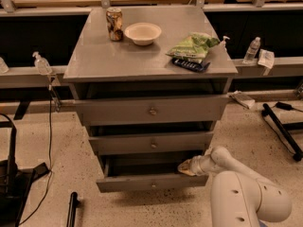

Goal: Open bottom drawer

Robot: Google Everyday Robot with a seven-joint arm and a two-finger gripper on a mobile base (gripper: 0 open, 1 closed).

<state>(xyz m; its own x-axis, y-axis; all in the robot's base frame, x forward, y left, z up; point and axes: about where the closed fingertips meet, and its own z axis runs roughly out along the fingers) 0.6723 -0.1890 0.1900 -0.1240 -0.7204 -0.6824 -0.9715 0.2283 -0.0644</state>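
Note:
The grey cabinet (94, 65) has three drawers. The bottom drawer (137, 182) is the lowest one, pulled out a little, with a flat grey front and a small round knob (153, 185) at its centre. A dark gap shows above its front. My gripper (185, 167) sits at the drawer's right end, just above the top edge of the front, reaching into that gap. The white arm (227, 162) runs from it to the lower right. The top drawer (151, 110) and middle drawer (152, 144) also stand slightly out.
On the cabinet top are a can (114, 24), a white bowl (142, 33), a green chip bag (191, 45) and a dark flat object (189, 65). Bottles (41, 63) (252, 50) stand on side rails. A black stand (283, 130) lies right; black gear (12, 183) sits left.

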